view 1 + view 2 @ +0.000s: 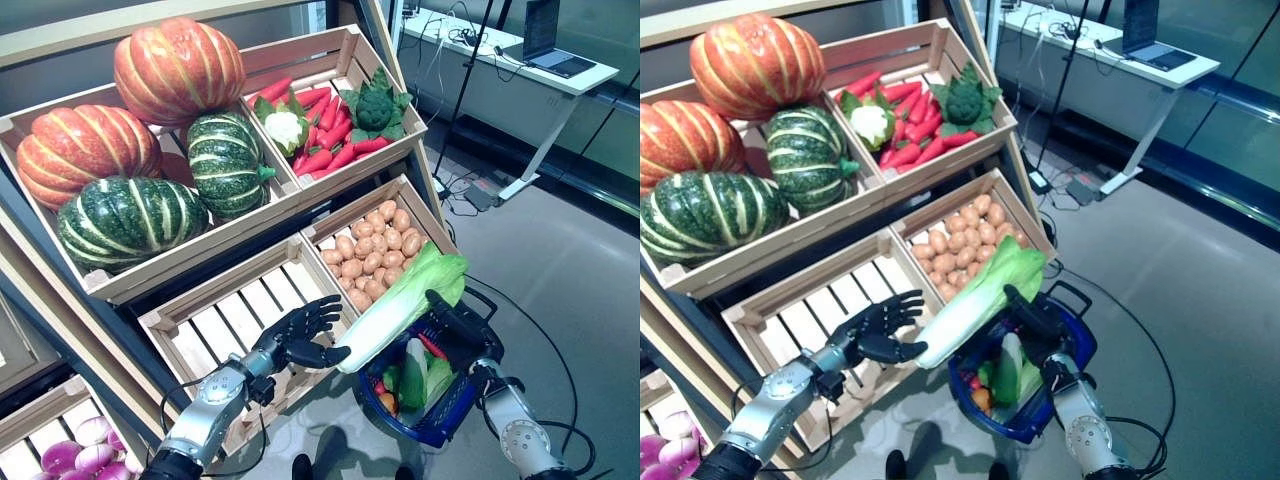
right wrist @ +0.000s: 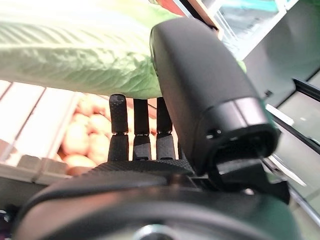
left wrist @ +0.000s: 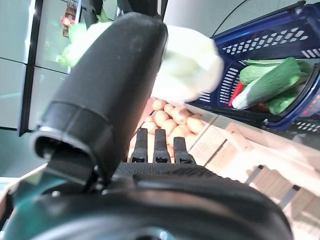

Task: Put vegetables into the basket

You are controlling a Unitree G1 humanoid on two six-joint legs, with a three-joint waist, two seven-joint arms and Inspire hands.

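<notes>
A long napa cabbage [image 1: 400, 305] lies slanted over the blue basket [image 1: 455, 415], white stem low on the left, green leaves high on the right. My left hand [image 1: 295, 338] is open, fingers spread, with the thumb [image 3: 110, 75] against the stem end. My right hand [image 1: 462, 325] is nearly closed on the cabbage. Its straight fingers [image 2: 135, 125] lie along the leafy half [image 2: 75, 50], above the basket's far side. Inside the basket [image 3: 270, 35] are green leafy vegetables [image 1: 415, 375], something red and something orange.
Tilted wooden crates stand behind: striped pumpkins [image 1: 170, 70], red vegetables with a cauliflower [image 1: 330, 130], potatoes [image 1: 375, 250] just beyond the cabbage, and an empty slatted crate [image 1: 240, 320] under my left hand. Purple onions [image 1: 70, 450] sit lower left. A desk with a laptop [image 1: 540, 50] stands far right.
</notes>
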